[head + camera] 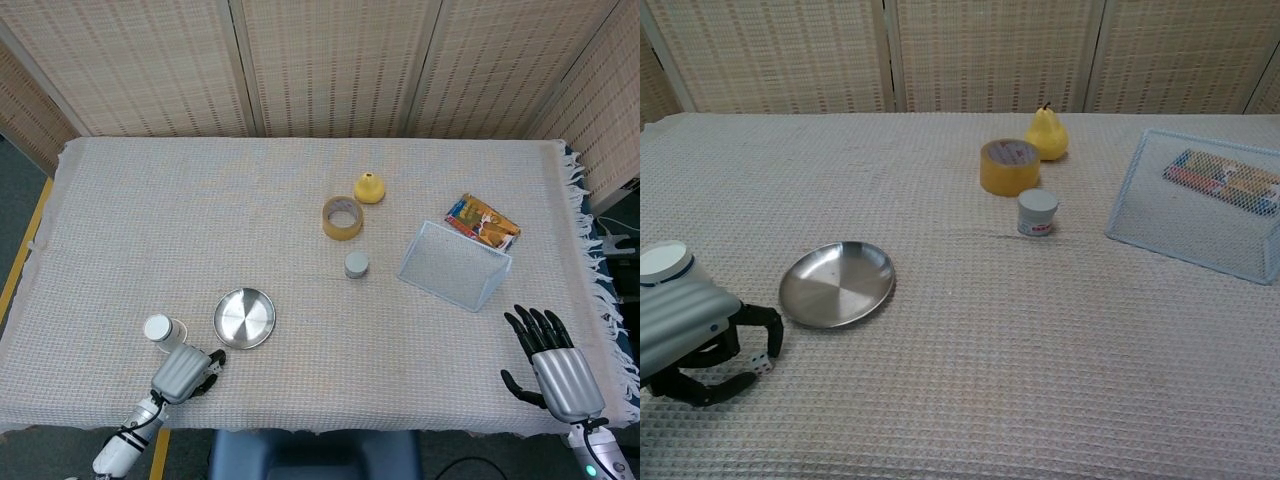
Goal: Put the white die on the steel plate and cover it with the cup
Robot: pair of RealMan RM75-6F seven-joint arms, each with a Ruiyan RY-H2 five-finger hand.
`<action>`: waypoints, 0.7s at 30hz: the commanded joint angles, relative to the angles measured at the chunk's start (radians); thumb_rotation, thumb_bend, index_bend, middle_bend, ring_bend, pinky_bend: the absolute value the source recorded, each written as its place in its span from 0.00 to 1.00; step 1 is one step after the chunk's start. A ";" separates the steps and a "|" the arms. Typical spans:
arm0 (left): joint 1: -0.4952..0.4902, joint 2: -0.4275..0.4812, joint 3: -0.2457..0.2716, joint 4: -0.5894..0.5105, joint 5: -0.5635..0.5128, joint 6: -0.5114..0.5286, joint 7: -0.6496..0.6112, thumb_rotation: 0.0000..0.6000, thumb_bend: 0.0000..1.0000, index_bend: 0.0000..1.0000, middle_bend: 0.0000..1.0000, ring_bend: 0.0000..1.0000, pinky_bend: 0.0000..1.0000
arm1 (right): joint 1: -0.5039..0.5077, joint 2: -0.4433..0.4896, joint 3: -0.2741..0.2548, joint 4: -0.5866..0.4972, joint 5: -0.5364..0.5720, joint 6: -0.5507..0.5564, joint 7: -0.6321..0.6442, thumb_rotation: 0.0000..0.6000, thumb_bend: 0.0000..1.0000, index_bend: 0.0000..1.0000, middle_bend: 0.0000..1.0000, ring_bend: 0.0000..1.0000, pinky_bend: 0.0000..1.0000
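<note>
The white die (760, 364) lies on the cloth at the near left, just left of the steel plate (836, 284) (244, 318). My left hand (690, 335) (182, 372) is low over it, a finger arching over the die and the thumb below it. I cannot see whether they press on it. In the head view the hand hides the die. Behind that hand is the white cup (665, 262) (163, 329), partly covered by it in the chest view. Far off at the near right edge, my right hand (555, 368) hovers with its fingers spread and holds nothing.
A yellow tape roll (342, 218), a yellow pear (369, 187) and a small grey-lidded jar (356, 264) stand mid-table. A tipped wire basket (454, 265) and a colourful packet (482, 221) lie to the right. The table's near edge runs just below both hands.
</note>
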 commanded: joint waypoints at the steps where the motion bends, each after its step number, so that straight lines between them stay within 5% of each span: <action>1: -0.002 -0.001 0.001 0.003 -0.001 0.001 0.003 1.00 0.38 0.44 1.00 0.98 1.00 | 0.000 0.000 0.000 -0.001 0.001 -0.001 -0.001 0.75 0.27 0.00 0.00 0.00 0.00; 21: -0.015 0.000 0.006 -0.001 -0.014 0.007 0.006 1.00 0.38 0.51 1.00 0.98 1.00 | 0.002 -0.001 0.002 0.000 0.006 -0.005 0.000 0.75 0.27 0.00 0.00 0.00 0.00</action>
